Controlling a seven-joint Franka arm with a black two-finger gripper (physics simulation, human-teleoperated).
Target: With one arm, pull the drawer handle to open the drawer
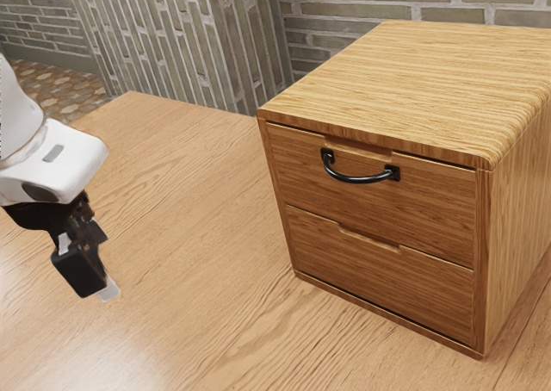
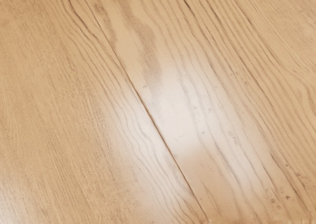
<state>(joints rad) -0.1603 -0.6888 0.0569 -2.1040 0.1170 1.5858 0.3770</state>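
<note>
The drawer is not opened yet, and I am in the approach step. The cabinet (image 1: 405,176) stands on the counter (image 1: 189,236), toward its far edge near the brick wall (image 1: 370,12). Its front faces the open middle of the counter. The upper drawer (image 1: 430,201) carries the black handle (image 1: 360,172), a curved bar fixed at both ends just below the top lip. This drawer looks shut, with its front flush with the frame. The lower drawer (image 1: 379,275) has only a wooden lip and no bar.

My jaws hang low above the counter near the exterior view's left edge, well apart from the cabinet and pointing down. The wrist view gives me only the counter's wood grain (image 2: 163,110) under my hand. From the side angle I cannot tell if my jaws are apart or together.

To do this step well, I think I should rise to the height of the handle. Then I turn my hand so it faces the drawer front, and I come in straight toward the middle of the bar. My jaws should go above and below the bar, not at its fixed ends. After I clamp, the pull should be straight out from the front, level and slow. A slanted pull could jam the drawer or drag the whole cabinet.
</note>
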